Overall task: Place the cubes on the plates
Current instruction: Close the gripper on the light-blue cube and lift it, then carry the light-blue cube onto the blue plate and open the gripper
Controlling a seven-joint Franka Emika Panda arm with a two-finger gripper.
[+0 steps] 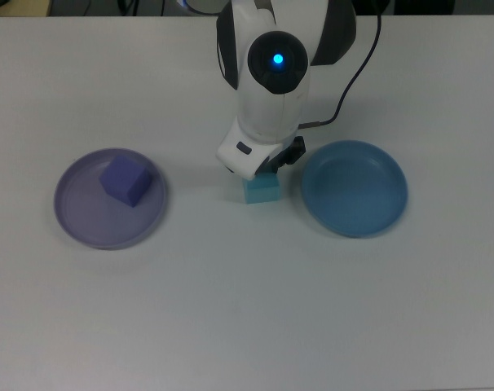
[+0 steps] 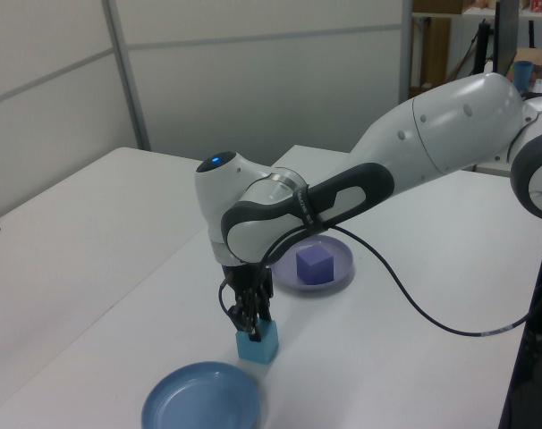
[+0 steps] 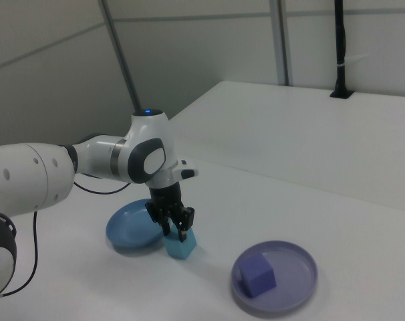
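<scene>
The turquoise cube (image 1: 262,189) sits on the white desk (image 1: 247,309) between the two plates, just beside the blue plate (image 1: 355,188). The hand (image 3: 174,229) is down over it, a finger on either side, open and not yet closed on it. The purple cube (image 1: 126,180) already lies on the lavender plate (image 1: 92,220). To do this step well, the fingers should probably sit square on opposite faces before closing, then lift straight up so the cube clears the blue plate's rim.
</scene>
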